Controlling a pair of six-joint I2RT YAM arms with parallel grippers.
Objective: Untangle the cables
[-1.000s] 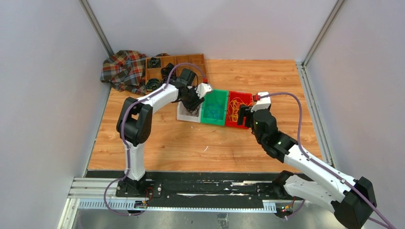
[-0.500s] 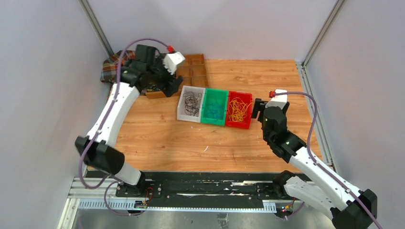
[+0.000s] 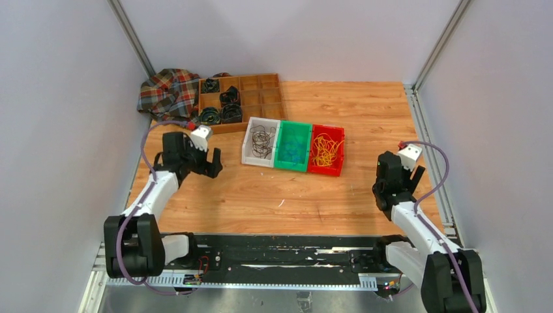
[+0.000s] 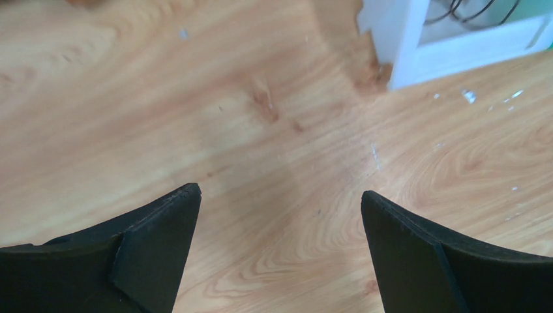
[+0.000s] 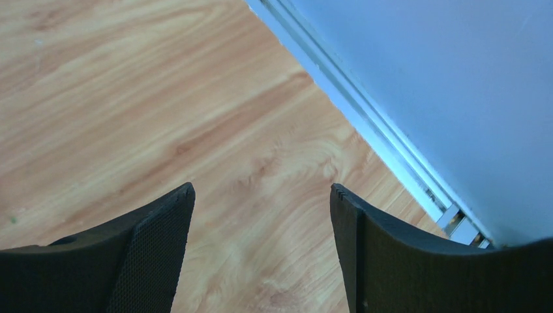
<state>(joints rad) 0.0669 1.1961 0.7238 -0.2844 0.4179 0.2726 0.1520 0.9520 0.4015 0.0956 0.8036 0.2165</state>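
**Sorting by colour looks finished**

At centre frame of the top view, black cables [image 3: 262,141] lie in the white bin [image 3: 255,162], blue cables [image 3: 291,151] in the green bin [image 3: 292,168] beside it, and yellow cables [image 3: 325,150] in the red bin [image 3: 324,171] at the right end of the row. No colour strays into a neighbour's bin. Within each bin the strands loop over one another, and I cannot tell whether any are knotted.

The left hand [image 4: 280,195] hovers over bare bench [image 3: 287,202] at the left of the frame, jaws spread wide with nothing between them. A corner of the white bin shows at the upper right of its wrist view. The right hand [image 5: 261,195] is likewise spread and empty, low at the right beside the wall rail [image 5: 391,156].

By my reading the separating step is complete and both hands stand off. Should a knot remain, the next move calls for a reach to centre and a fine pinch on one thin strand, lifted without dragging its neighbours.
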